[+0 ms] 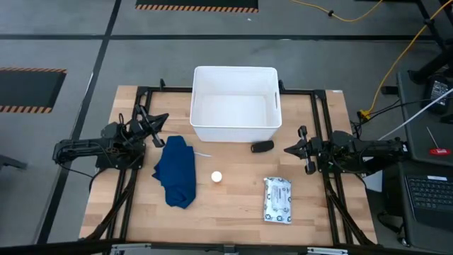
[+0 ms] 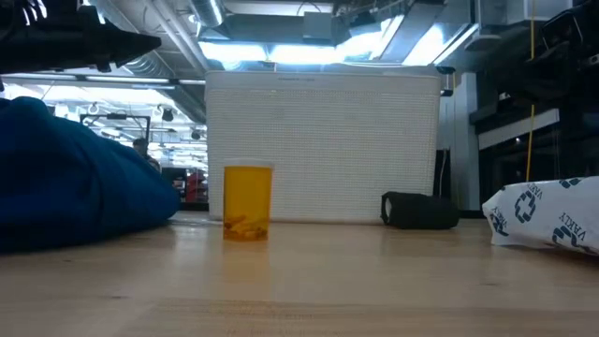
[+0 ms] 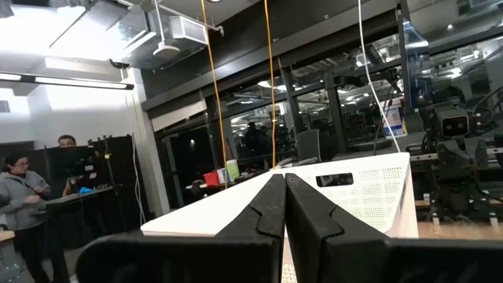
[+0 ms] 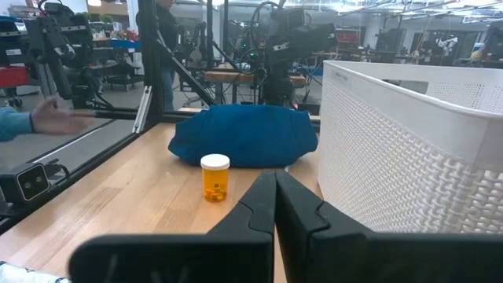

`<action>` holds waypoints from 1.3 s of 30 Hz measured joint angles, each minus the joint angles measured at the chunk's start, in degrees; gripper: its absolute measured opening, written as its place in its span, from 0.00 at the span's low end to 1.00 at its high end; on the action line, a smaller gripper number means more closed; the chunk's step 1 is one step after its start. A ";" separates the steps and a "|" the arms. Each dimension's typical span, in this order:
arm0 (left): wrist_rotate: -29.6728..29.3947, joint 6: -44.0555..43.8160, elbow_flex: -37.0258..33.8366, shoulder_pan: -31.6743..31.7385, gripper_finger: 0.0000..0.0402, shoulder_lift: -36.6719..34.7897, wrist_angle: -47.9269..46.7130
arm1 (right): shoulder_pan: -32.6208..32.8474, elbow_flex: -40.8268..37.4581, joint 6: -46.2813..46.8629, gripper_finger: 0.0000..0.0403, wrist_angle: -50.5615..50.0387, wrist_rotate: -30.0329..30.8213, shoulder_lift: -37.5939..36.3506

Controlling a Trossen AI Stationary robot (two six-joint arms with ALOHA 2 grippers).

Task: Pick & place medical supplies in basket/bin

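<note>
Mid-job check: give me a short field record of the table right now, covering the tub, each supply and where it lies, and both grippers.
tub: white rectangular plastic tub, far middle of table, nothing visible inside
cloth: crumpled dark blue cloth, in front of the tub's left corner
bottle: small orange round bottle with white cap, upright, just right of the cloth
cylinder: small black cylinder, lying on its side by the tub's front right corner
packet: flat white-grey printed packet, near front right
left gripper: shut, empty, left of the tub
right gripper: shut, empty, right of the cylinder
</note>
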 joint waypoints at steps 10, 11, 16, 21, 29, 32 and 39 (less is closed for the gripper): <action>-0.01 -0.01 0.01 -0.01 0.01 0.00 0.00 | 0.00 0.00 -2.52 0.01 1.50 0.00 -0.02; -0.02 -0.02 0.00 -0.02 0.01 0.01 0.00 | 0.00 0.00 -2.20 0.01 1.40 -0.01 -0.01; 0.00 -0.01 0.00 -0.02 0.01 0.00 0.00 | -0.02 0.01 -1.11 0.01 0.48 0.00 -0.02; 0.00 0.00 0.02 -0.02 0.01 0.01 0.02 | -0.02 0.01 -2.51 0.01 0.15 0.00 -0.02; 0.08 -0.21 0.02 0.00 0.01 0.02 -0.19 | -0.02 0.01 -0.98 0.01 0.22 0.00 0.00; 1.85 -1.31 1.29 -0.02 0.01 0.02 -4.08 | -0.02 0.00 -0.31 0.01 0.22 0.00 -0.01; 2.03 -7.36 9.17 -0.02 0.00 2.53 -17.30 | -0.02 0.00 -1.06 0.01 0.48 0.63 0.01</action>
